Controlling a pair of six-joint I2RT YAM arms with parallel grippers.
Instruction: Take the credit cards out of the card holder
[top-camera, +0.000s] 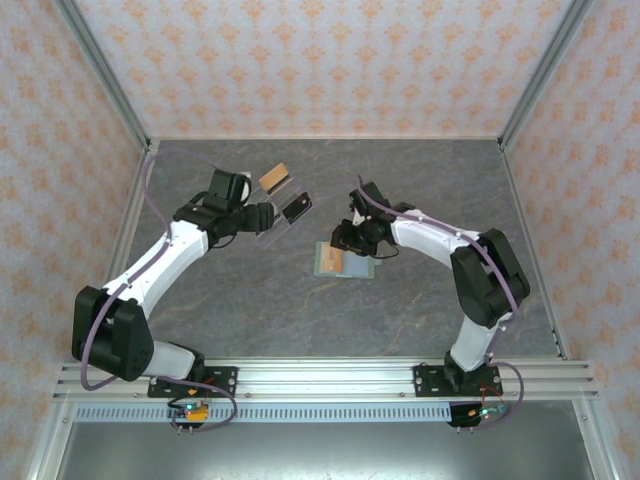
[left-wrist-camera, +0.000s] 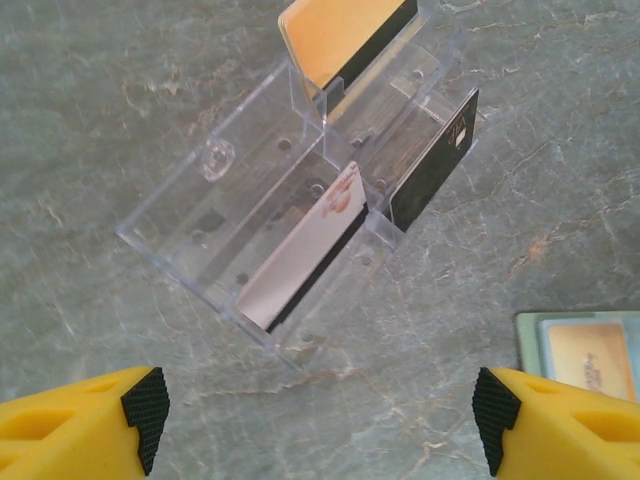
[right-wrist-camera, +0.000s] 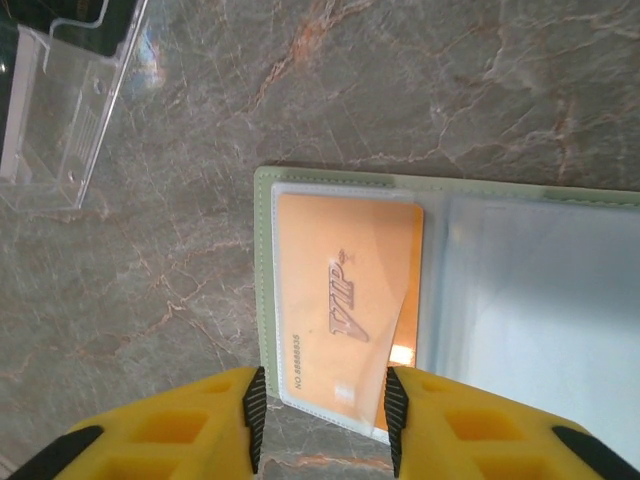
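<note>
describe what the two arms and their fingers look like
The left arm and the right arm both have white shells on the long links and black joint housings, and both are mounted on a silver rail. A purple cable loops along each. The fingers are chunky yellow plastic with black ribbed pads.

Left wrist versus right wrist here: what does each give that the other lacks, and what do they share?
Left wrist: all three cards standing in slots, a tan card, a black card and a pale card, plus the left gripper open wide. Right wrist: the VIP lettering on the orange card, an empty clear sleeve beside it, and the right gripper, its fingers either side of that card's near end. Shared: the clear plastic tray, the sage-green card holder and the marbled table.
</note>
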